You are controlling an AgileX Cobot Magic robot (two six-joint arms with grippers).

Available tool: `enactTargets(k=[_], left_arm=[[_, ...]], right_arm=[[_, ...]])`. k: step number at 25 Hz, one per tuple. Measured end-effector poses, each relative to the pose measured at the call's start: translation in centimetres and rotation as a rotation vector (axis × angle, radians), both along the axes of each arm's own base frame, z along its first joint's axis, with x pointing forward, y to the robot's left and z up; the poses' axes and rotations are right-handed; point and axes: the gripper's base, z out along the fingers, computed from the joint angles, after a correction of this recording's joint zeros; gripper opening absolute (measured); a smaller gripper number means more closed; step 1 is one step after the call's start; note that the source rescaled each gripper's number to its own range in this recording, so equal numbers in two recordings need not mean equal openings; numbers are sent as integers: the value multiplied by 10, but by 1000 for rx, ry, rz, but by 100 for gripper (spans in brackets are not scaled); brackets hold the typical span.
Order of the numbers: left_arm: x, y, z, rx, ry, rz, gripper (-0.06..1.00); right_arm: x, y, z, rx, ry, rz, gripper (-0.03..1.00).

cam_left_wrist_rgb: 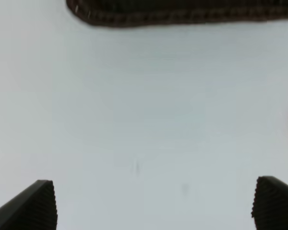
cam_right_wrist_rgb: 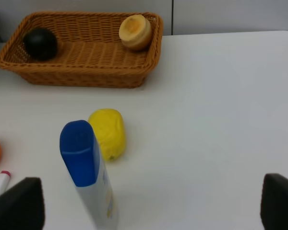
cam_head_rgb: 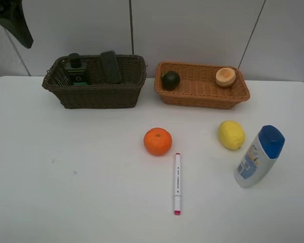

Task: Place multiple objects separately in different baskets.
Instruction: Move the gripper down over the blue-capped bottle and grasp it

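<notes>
The dark brown basket [cam_head_rgb: 96, 93] holds the dark green bottle [cam_head_rgb: 76, 71] and the black eraser [cam_head_rgb: 111, 66]. The light tan basket [cam_head_rgb: 202, 93] holds the dark mangosteen [cam_head_rgb: 170, 80] and the bread roll. The orange [cam_head_rgb: 157, 141], the marker [cam_head_rgb: 177, 183], the lemon [cam_head_rgb: 231, 134] and the standing white blue-capped bottle [cam_head_rgb: 258, 156] are on the table. My left gripper [cam_left_wrist_rgb: 153, 206] is open and empty over bare table, short of the dark basket's wall [cam_left_wrist_rgb: 182, 14]. My right gripper [cam_right_wrist_rgb: 151, 211] is open and empty, with the bottle [cam_right_wrist_rgb: 86, 167] and the lemon [cam_right_wrist_rgb: 108, 133] just ahead.
The white table [cam_head_rgb: 66, 177] ends at a pale wall behind the baskets. A dark part of the left arm [cam_head_rgb: 12, 23] hangs at the top left of the high view. The right gripper doesn't show in that view.
</notes>
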Motion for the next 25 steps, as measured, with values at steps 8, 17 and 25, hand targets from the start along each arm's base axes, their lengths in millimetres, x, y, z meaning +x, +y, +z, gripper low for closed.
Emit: enactTargets(k=[8,17,25], left_arm=[[-154,20,3,-48,-201,-6,100],[-273,37,-31,-65,-568,-70,100],[-299,40,-66,-37,-670,-121,100]], right_arm=[[0,0,0,2,0,1,100],[0,0,0,2,0,1,100],[0,0,0,2,0,1,100]])
